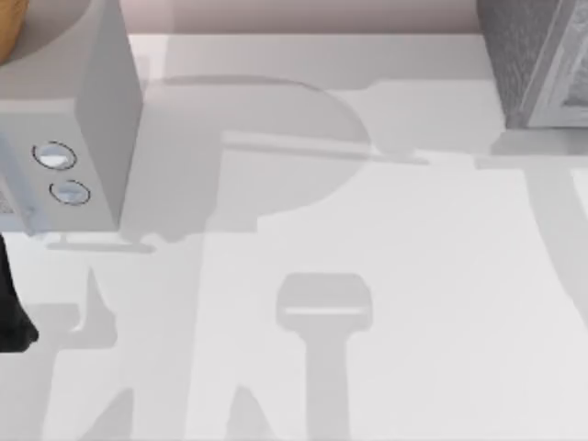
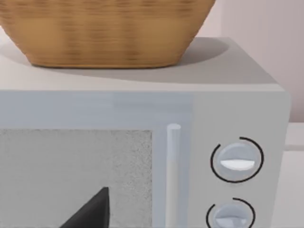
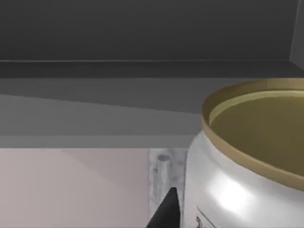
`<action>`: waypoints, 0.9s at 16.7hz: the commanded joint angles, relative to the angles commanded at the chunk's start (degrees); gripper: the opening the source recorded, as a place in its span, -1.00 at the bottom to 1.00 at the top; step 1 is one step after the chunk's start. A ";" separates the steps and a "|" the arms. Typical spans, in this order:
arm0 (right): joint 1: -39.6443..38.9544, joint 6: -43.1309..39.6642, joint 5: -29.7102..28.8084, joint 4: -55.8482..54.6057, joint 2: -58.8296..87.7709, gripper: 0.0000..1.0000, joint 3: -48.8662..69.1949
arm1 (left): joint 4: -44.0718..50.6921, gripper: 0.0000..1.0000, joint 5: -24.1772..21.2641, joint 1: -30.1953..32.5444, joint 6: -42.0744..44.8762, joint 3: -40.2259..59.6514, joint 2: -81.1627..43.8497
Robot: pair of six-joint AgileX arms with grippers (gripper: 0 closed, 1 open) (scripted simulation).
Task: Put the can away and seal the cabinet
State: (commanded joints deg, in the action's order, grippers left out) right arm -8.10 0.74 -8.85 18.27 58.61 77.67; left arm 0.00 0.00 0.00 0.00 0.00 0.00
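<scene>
- Right end effector: one dark fingertip (image 3: 166, 211) visible in the right wrist view, just beside the can (image 3: 247, 161); cannot tell if it grips the can or how the fingers stand
- Can: white glossy body, dull gold rim and recessed top, a bit of dark print low on the side; sits close under the right wrist camera, upright
- Behind the can: dark grey interior of the cabinet (image 3: 142, 47) with a ledge or shelf edge running across; below that a pale pinkish surface and a grey speckled strip (image 3: 159, 180) next to the fingertip
- Left end effector: one dark fingertip (image 2: 92, 211) at the lower edge of the left wrist view, in front of the microwave (image 2: 142, 109) door window; finger state cannot be told
- Microwave: pale grey, vertical bar handle (image 2: 173, 175), two round knobs (image 2: 236, 160) stacked on its control side; woven basket (image 2: 104, 28) resting on top
- Top view: microwave at the far left of the white worktop (image 1: 367, 239), knobs showing; grey speckled cabinet at the far right corner; a dark piece of the left arm (image 1: 11, 312) at the left edge
</scene>
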 joint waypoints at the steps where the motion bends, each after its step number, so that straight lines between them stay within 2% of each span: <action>1: -0.27 0.03 -0.27 0.64 1.96 -1.00 2.45 | 0.00 1.00 0.00 0.00 0.00 0.00 0.00; 8: -2.23 0.23 -2.11 5.10 15.55 -1.00 20.12 | 0.00 1.00 0.00 0.00 0.00 0.00 0.00; 15: -2.52 0.26 -2.36 5.81 17.56 -1.00 22.39 | 0.00 1.00 0.00 0.00 0.00 0.00 0.00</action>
State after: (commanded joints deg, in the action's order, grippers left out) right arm -10.62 1.00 -11.21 24.07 76.16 100.06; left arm 0.00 0.00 0.00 0.00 0.00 0.00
